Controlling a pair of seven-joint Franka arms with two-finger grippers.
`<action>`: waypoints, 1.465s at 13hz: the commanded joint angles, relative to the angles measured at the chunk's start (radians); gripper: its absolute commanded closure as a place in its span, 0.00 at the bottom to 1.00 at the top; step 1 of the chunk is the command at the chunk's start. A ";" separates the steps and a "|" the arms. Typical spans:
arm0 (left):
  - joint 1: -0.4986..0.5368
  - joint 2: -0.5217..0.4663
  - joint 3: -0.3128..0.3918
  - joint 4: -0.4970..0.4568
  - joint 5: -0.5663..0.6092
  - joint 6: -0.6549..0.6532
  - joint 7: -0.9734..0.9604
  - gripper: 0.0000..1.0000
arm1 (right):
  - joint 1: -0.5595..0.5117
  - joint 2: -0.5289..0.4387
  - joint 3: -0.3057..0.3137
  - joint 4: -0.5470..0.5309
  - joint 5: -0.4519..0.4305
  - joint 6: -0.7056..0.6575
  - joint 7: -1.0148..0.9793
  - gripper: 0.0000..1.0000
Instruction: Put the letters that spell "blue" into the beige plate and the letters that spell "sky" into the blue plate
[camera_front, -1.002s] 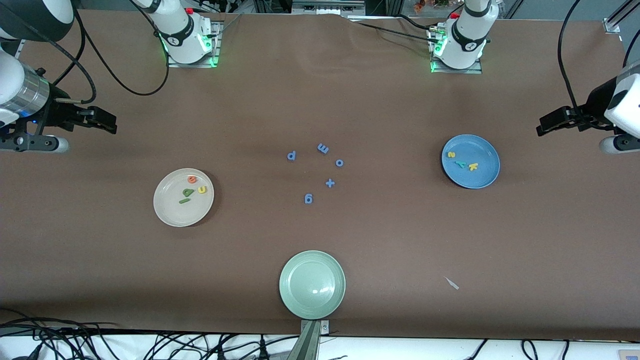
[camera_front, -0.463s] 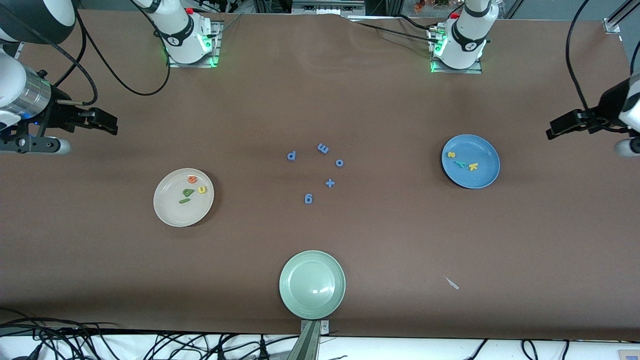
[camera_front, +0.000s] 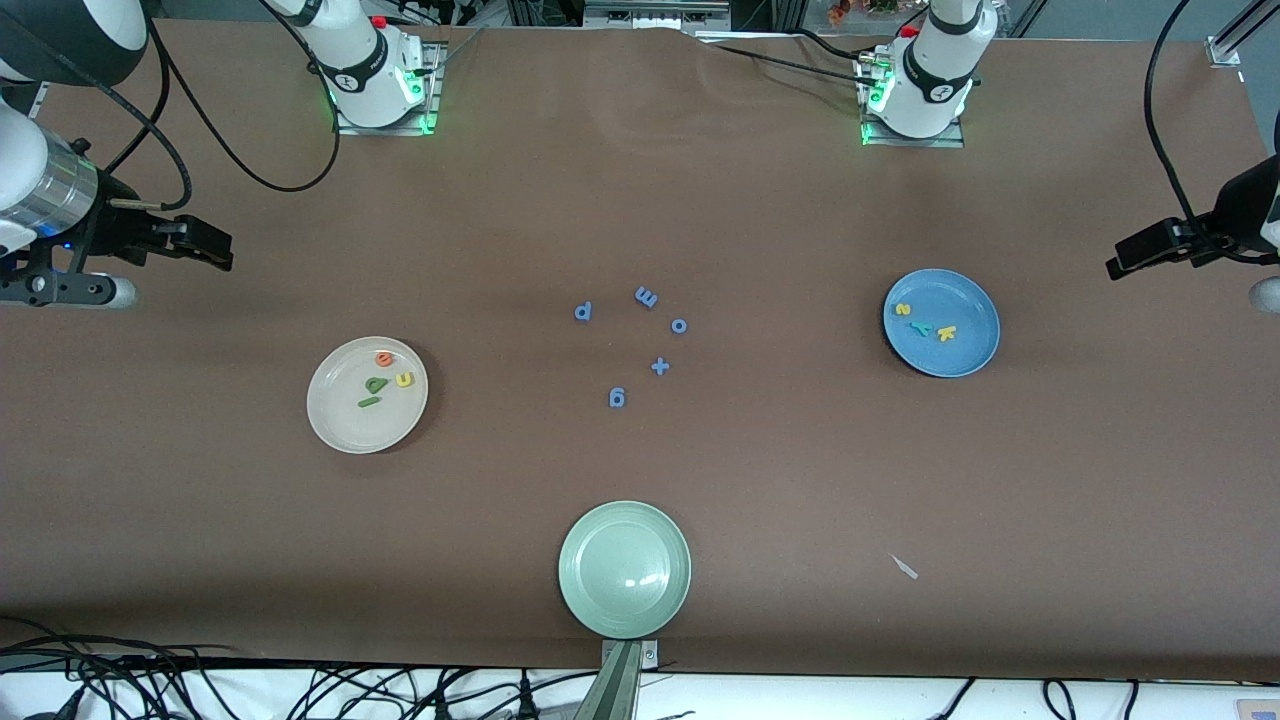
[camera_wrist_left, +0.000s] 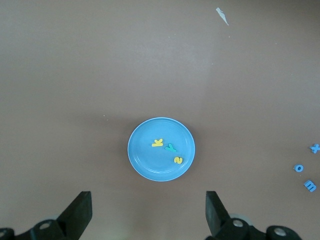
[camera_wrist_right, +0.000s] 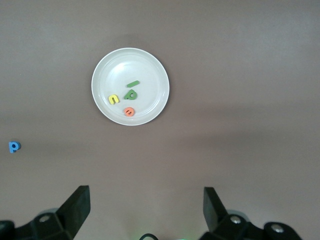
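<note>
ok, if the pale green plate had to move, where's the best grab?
Probably the raised rim of the pale green plate, from straight above, one finger inside and one outside. It lies flat, shallow and too wide to span, and holds nothing.

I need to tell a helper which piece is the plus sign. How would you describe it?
Find the loose group of blue foam letters mid-table, between the beige plate and the blue plate. The plus sign lies among them; it alone is a cross, not a letter.
</note>
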 joint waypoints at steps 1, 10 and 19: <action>-0.014 0.020 -0.006 0.019 0.018 -0.008 0.016 0.00 | -0.005 0.017 0.002 0.022 -0.002 0.020 -0.008 0.00; -0.030 0.017 -0.018 0.009 0.019 -0.011 0.018 0.00 | -0.022 0.018 0.002 0.019 0.063 0.040 -0.009 0.00; -0.033 0.019 -0.024 0.016 0.030 -0.008 0.018 0.00 | -0.022 0.026 0.002 0.021 0.061 0.051 -0.011 0.00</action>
